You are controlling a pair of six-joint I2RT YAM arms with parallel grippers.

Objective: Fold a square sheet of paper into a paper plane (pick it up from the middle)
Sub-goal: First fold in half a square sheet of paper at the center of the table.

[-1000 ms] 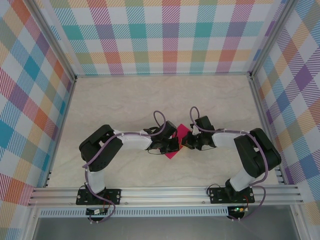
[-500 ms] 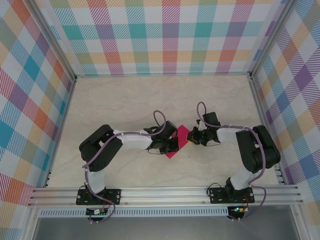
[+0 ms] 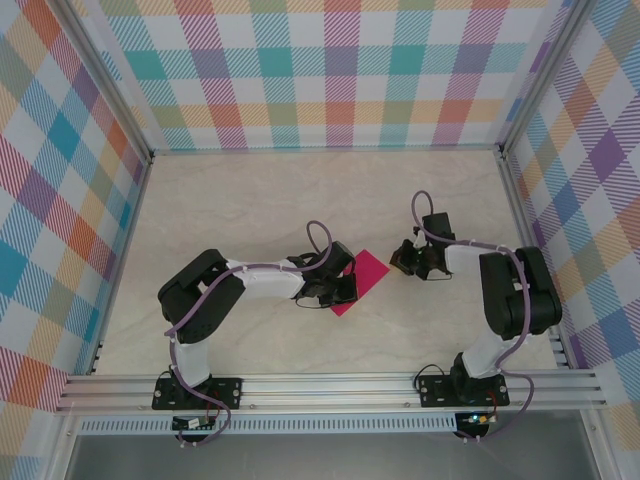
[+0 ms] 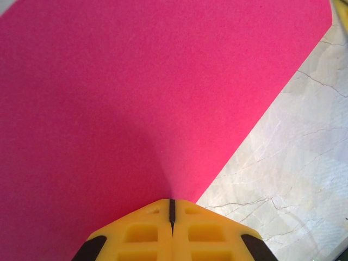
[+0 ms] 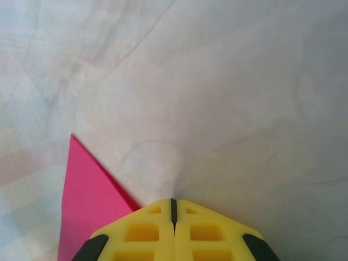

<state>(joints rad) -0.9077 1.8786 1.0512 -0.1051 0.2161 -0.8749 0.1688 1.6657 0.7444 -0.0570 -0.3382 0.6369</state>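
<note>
1. Closed tight: left jaws, yellow tips meeting with only a thin dark seam between them. The tips sit at the near edge of the square sheet of paper (image 4: 136,98). I cannot tell whether any paper is caught in the seam.
2. Closed the same way: right jaws, tips over bare bench (image 3: 250,200), nothing between them.
3. Sheet is magenta-pink, plain, and lies on the bench about midway between my two arms. From the top camera it sits corner-on, like a diamond (image 3: 368,274), its left part hidden beneath my left wrist.
4. Left wrist view: a soft shadow runs from the tips into the paper. One long straight edge runs diagonally to the upper right, with marbled bench beyond it.
5. Right wrist view: one pointed corner of the sheet (image 5: 89,201) shows at lower left, just beside the right jaws. From above, a small gap separates them from the paper.
6. Left arm (image 3: 260,280) reaches right, low over the bench. Right arm (image 3: 505,290) is folded at the elbow, wrist pointing left toward the sheet.
7. Surround: plaid walls (image 3: 330,70) on three sides, aluminium rail (image 3: 330,392) along the near edge.
</note>
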